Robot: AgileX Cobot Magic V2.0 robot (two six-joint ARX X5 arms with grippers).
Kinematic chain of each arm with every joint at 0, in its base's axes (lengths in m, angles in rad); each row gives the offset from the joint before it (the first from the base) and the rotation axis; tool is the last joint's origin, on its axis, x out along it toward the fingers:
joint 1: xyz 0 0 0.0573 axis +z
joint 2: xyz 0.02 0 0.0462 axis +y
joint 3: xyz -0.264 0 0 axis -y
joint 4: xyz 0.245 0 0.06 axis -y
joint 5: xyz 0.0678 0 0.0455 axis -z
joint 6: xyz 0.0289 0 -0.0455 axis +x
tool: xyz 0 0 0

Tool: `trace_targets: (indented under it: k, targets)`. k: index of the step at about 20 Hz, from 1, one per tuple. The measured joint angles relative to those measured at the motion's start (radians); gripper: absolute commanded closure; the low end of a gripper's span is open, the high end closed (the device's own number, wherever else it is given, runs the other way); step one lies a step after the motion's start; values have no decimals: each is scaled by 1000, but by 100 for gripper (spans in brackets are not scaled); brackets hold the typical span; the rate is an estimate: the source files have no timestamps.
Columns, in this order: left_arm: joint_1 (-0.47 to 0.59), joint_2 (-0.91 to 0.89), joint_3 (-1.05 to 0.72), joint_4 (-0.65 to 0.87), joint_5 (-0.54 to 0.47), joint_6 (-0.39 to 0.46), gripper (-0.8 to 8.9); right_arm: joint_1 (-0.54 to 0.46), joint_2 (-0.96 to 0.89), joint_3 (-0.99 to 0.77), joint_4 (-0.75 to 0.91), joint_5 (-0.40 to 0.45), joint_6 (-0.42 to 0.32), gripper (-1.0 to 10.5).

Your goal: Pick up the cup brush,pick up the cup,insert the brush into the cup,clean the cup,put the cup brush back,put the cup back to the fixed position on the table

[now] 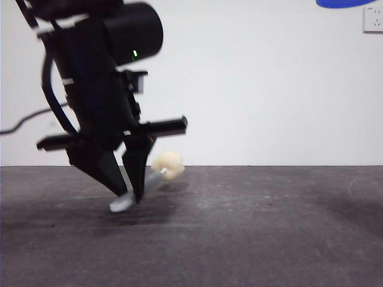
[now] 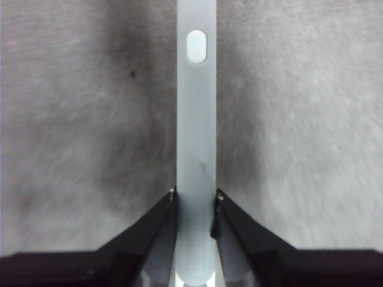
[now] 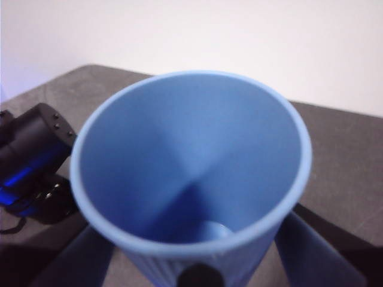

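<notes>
In the front view my left gripper (image 1: 131, 194) comes down from the upper left, shut on the cup brush (image 1: 169, 164). The brush is tilted, its pale-yellow sponge head raised to the right and its grey handle end low, close to the table (image 1: 251, 233). The left wrist view shows the slim grey handle (image 2: 196, 119) clamped between the two black jaws of the left gripper (image 2: 195, 194). The blue cup (image 3: 191, 173) fills the right wrist view, mouth towards the camera, held in my right gripper (image 3: 197, 263). In the front view only a blue sliver of the cup (image 1: 344, 3) shows at the top edge.
My black left arm with a blue light (image 3: 30, 161) shows beyond the cup in the right wrist view. A white wall stands behind the table, with a socket (image 1: 372, 19) at its upper right.
</notes>
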Motion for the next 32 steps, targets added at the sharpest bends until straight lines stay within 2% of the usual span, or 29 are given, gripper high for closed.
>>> trace_targets:
  k: [8,9,11,12,19,22,24,29,32]
  targets:
    - [11,70,0,57,1,0,801,0,3,0,-32,0,45,963]
    - [11,71,0,61,2,0,729,0,9,0,-32,0,48,963]
    - [11,71,0,60,9,0,463,0,29,0,-32,0,55,963]
    - [11,72,0,55,20,0,392,0,44,0,-32,0,55,963]
    - [10,41,2,5,30,13,395,0,190,0,31,0,85,963]
    - [10,-67,-2,-4,30,49,396,-24,248,0,124,-2,85,963]
    - [10,-172,-2,-24,48,83,396,-75,289,0,168,-25,85,963]
    - [10,-498,-2,-154,112,212,396,-263,417,-70,366,-229,76,963]
    - [10,-675,-2,-264,156,264,396,-338,535,-106,504,-336,45,963]
